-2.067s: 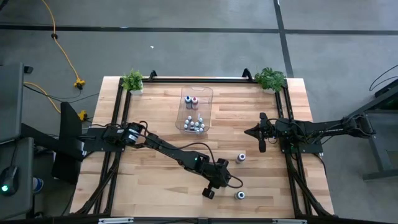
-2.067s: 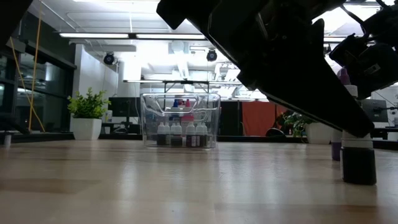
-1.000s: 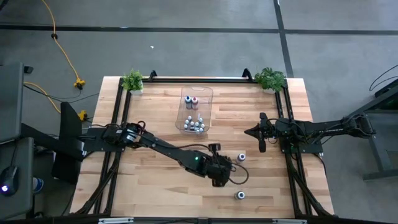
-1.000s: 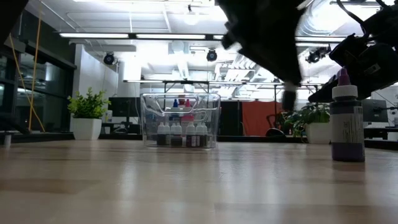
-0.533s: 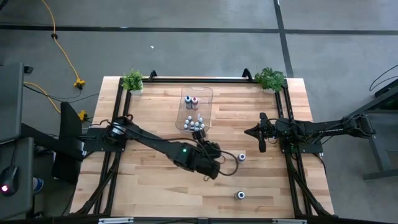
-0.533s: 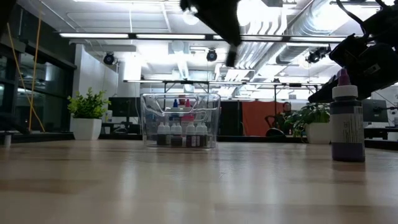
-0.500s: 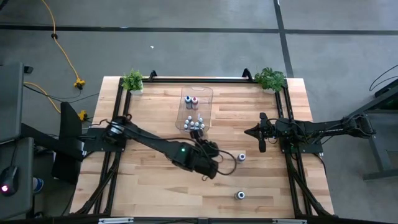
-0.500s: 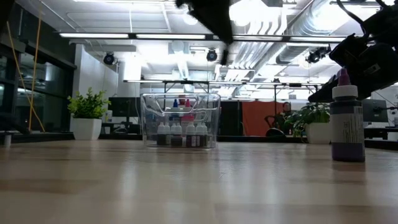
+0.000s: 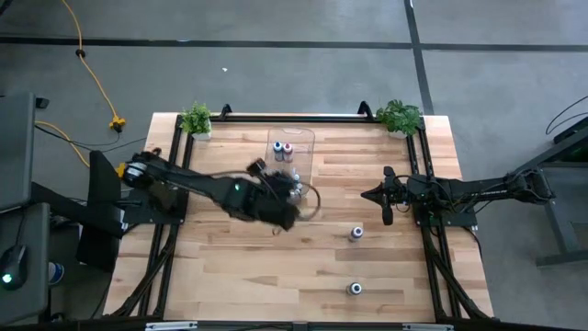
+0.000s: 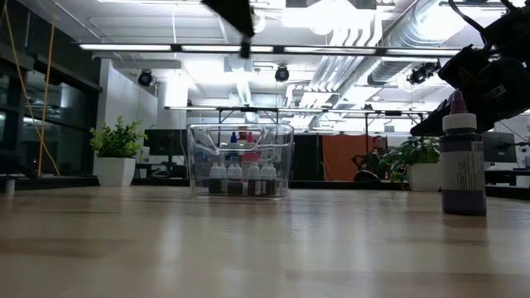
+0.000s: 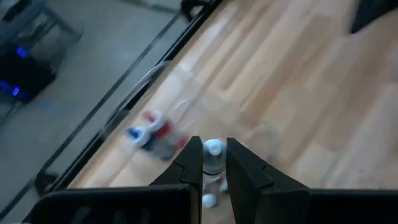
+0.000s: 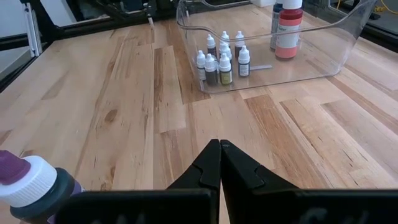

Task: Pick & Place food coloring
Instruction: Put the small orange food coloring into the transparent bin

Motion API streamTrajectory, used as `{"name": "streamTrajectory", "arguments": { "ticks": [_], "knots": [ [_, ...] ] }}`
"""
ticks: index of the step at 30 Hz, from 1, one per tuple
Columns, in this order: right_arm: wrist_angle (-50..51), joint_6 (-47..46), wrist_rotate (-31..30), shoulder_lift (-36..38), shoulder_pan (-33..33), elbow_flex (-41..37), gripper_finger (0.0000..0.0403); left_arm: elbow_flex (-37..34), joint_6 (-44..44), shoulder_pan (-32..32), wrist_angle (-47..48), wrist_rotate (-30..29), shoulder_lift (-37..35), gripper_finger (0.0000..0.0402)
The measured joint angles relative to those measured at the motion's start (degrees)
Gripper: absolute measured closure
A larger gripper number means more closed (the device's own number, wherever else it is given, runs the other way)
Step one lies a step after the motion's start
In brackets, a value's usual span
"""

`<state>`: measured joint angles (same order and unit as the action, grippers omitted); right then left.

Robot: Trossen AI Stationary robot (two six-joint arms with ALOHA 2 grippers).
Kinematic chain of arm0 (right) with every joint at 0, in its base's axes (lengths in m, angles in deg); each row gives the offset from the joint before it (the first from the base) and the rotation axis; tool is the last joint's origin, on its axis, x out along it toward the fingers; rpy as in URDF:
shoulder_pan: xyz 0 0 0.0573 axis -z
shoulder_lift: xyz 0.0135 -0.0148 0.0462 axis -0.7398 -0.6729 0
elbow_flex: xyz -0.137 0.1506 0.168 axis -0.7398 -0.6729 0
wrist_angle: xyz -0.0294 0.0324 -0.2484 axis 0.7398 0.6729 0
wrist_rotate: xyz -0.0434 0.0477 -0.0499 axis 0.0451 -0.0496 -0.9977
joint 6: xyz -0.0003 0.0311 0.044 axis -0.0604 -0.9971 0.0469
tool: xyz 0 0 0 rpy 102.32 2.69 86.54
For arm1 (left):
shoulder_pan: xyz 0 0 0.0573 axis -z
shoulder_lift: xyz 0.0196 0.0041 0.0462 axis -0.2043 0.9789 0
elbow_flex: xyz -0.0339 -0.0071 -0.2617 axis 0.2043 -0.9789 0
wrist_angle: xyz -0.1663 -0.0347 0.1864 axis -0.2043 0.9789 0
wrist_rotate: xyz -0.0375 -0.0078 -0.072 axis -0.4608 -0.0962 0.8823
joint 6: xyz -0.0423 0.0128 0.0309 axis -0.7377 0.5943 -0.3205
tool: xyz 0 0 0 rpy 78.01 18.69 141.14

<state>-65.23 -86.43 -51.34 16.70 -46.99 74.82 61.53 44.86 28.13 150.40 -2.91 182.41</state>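
A clear plastic bin [image 9: 288, 147] at the table's far middle holds several small white-capped food coloring bottles [image 12: 221, 59] and two larger ones [image 12: 289, 25]. My left gripper [image 9: 290, 195] hangs high over the bin's near end, shut on a tiny white-capped bottle [image 11: 213, 155]; the low view shows only its tip [image 10: 245, 41] above the bin [image 10: 240, 161]. Two more bottles stand upright on the wood at the right [image 9: 356, 233] and near right [image 9: 356, 289]. My right gripper [image 12: 219, 149] rests shut at the table's right side. My left gripper pinches the tiny bottle between its two fingers [image 11: 193, 163], with the white cap [image 11: 214, 148] showing at the fingertips. The fingers slant downward over the bin. The bottle is lifted clear, above the bin's contents.
Small potted plants [image 9: 195, 119] [image 9: 399, 116] stand at the far corners. A black frame [image 9: 175, 184] runs along the table's left, right and far sides. A purple-bodied bottle [image 10: 462, 161] stands close to the low camera. Bare wood lies left of and in front of the bin.
My left gripper has risen and swung from the table's near right toward the far edge and the bin, rolling as it went. It has stayed shut and carried the tiny bottle with it. The two bottles on the wood have kept still.
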Motion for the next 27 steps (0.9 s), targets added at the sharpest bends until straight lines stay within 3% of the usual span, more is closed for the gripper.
{"name": "streamTrajectory", "arguments": {
  "ticks": [9,16,23,27],
  "knots": [
    [0.0,0.0,-0.1,0.0,0.0,0.0,0.0402,-8.3,-0.2,-11.7,-6.5,12.2,-4.7,0.0369],
    [0.0,0.0,0.0,0.0,0.0,0.0,0.0402,-16.6,0.9,-17.5,-21.0,19.6,-4.7,0.0369],
    [0.0,0.0,0.0,0.0,0.0,0.0,0.0402,-25.8,0.8,-19.1,-32.6,20.5,-4.7,0.0369],
    [0.0,0.0,0.0,0.0,0.0,0.0,0.0402,-29.2,-1.1,-19.0,-35.6,17.5,-4.6,0.0369]
  ]
}}
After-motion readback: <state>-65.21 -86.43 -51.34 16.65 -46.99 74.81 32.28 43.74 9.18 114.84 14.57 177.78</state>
